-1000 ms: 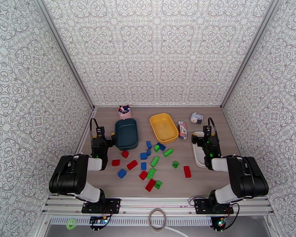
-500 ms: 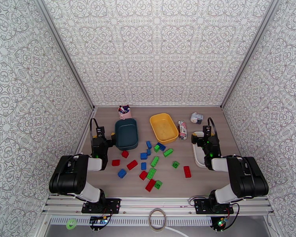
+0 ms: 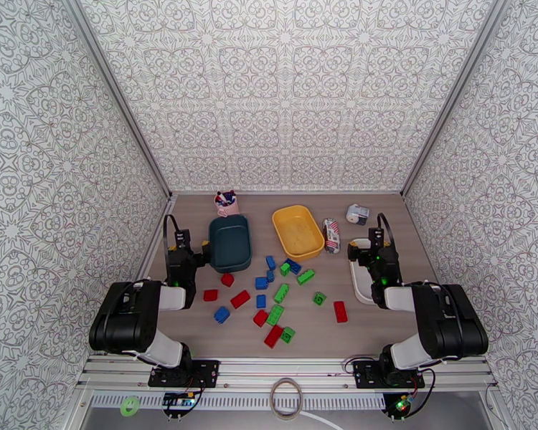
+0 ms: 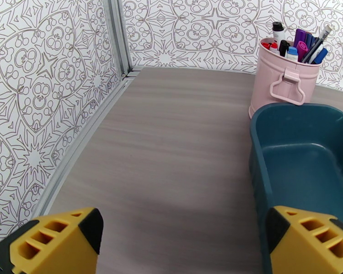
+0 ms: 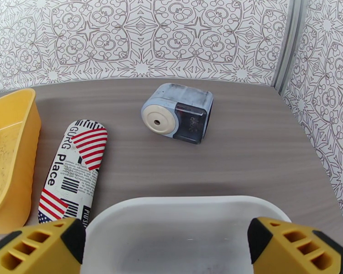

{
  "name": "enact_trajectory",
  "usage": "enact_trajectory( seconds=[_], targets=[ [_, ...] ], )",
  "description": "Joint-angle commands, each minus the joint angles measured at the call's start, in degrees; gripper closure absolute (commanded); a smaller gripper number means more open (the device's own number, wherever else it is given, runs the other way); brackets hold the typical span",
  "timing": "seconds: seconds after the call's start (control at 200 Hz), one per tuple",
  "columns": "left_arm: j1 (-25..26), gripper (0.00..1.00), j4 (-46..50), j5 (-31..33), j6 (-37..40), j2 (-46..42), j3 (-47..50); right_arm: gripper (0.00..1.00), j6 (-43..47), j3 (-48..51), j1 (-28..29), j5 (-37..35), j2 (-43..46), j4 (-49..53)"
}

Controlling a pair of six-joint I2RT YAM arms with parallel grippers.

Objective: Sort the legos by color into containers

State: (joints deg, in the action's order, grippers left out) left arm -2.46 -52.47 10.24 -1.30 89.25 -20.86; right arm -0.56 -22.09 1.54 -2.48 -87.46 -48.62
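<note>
Legos (image 3: 281, 292), red, green and blue mixed, lie loose on the table (image 3: 384, 331), all nearer than the yellow bin (image 3: 298, 232); the closest sit just off its near end. Left gripper (image 4: 180, 229): left of the yellow bin, jaws spread wide, nothing between them, with the teal bin (image 4: 308, 156) by its right finger. Right gripper (image 5: 167, 238): right of the yellow bin, equally wide, empty, above the white bin (image 5: 180, 234). All three bins appear empty, though the white one is half hidden. A striped packet (image 5: 73, 172) lies just beside the yellow bin's right wall. A sharpener (image 5: 178, 113) sits farther right. A pink pen cup (image 4: 283, 83) stands left of the yellow bin, behind the teal bin.
</note>
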Motion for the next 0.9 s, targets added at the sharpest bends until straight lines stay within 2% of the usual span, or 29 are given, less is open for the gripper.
enact_trajectory(
  seconds=[0.0,0.535,0.61,0.685,0.765,0.895],
  targets=[
    [0.0,0.01,0.5,-0.8,0.4,-0.8,-0.8,0.01,0.4,-0.3,-0.1,0.5,0.7,-0.3],
    [-0.4,0.01,0.9,-1.6,0.2,-0.8,-0.9,0.01,0.1,-0.6,-0.2,0.5,0.7,0.3],
    [-1.1,0.01,0.1,-2.4,-0.3,-1.2,-0.3,0.01,-1.7,-0.6,-0.2,-3.2,1.4,0.6],
    [-1.3,0.01,0.7,0.6,-1.9,-4.0,0.5,0.01,-3.4,-1.2,-0.6,-6.2,4.9,4.8],
    [-0.9,0.01,8.3,5.8,-3.3,-10.4,-0.5,0.01,-2.6,-2.7,-0.7,-6.9,10.0,12.1],
    [0.4,0.01,34.4,9.8,-8.3,-21.3,-8.1,0.01,-3.4,-5.9,-0.7,-9.5,20.7,27.5]
  ],
)
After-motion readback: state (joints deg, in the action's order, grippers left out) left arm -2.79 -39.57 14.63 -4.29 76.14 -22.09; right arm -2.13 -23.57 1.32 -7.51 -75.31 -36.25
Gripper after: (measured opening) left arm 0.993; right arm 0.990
